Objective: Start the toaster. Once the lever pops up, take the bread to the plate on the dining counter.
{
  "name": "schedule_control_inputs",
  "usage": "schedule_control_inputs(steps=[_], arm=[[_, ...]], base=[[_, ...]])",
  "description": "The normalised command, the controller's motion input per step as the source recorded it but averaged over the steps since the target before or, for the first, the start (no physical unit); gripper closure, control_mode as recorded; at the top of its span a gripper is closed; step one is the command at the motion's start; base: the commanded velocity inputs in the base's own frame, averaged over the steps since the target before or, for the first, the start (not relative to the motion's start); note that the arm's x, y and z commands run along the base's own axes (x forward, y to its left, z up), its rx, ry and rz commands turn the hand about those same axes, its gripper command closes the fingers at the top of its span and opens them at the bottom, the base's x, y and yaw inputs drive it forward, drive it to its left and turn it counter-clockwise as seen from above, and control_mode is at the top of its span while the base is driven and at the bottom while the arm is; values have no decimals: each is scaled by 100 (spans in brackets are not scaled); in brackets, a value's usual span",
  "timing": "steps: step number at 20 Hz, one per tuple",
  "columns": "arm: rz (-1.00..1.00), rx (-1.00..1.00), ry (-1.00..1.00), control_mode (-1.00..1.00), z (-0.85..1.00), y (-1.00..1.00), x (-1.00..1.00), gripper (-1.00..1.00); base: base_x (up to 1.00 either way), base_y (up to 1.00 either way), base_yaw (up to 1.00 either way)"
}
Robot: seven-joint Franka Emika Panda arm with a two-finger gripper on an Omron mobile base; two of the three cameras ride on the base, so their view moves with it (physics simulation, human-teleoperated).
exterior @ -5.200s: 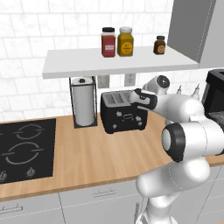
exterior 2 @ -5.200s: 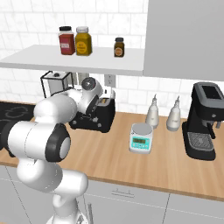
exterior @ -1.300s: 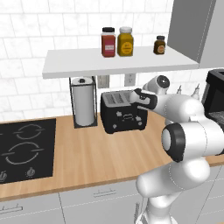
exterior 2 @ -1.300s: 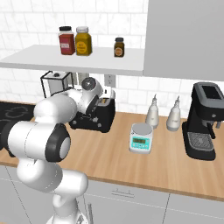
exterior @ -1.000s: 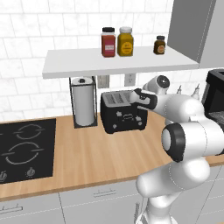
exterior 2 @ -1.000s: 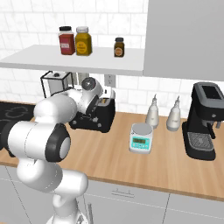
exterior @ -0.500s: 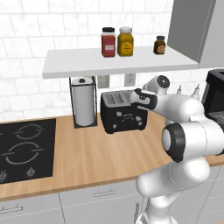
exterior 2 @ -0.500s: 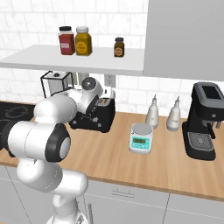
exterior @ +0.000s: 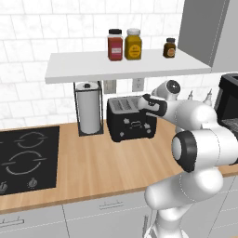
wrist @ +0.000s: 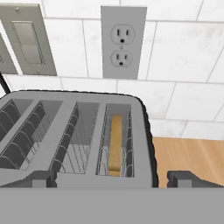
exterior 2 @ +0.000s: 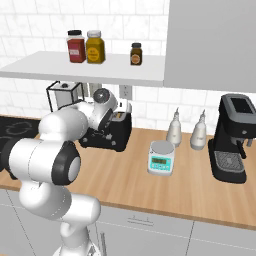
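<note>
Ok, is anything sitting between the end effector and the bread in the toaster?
Nothing visible. The open end effector hangs just above the toaster, and the bread stands on edge down in the right-hand slot, with only the slot's wire guides beside it.

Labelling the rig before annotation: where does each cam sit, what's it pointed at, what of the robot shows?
Left base view: behind the arm's left, looking forward and down at the toaster, paper towel roll and cooktop; arm rises lower right.
Right base view: behind its right, over the toaster, scale and coffee machine; arm rises lower left.
Hand view: above the toaster, bread in a slot, open gripper tips below.
Shared: the toaster.
</note>
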Motion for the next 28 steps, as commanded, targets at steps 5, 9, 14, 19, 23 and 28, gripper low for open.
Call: schedule_control_inputs(steps=[5, 9, 14, 19, 23, 28], arm=[[0, 0, 0, -100, 0, 0, 0, -100], [0, 0, 0, -100, 0, 0, 0, -100], [0, 0, 0, -100, 0, 0, 0, -100], [0, 0, 0, -100, 0, 0, 0, -100], [0, 0, 0, -100, 0, 0, 0, -100], [0, 0, 0, -100, 0, 0, 0, -100]], base=[[0, 0, 0], [0, 0, 0], [0, 0, 0], [0, 0, 0], [0, 0, 0], [0, 0, 0]])
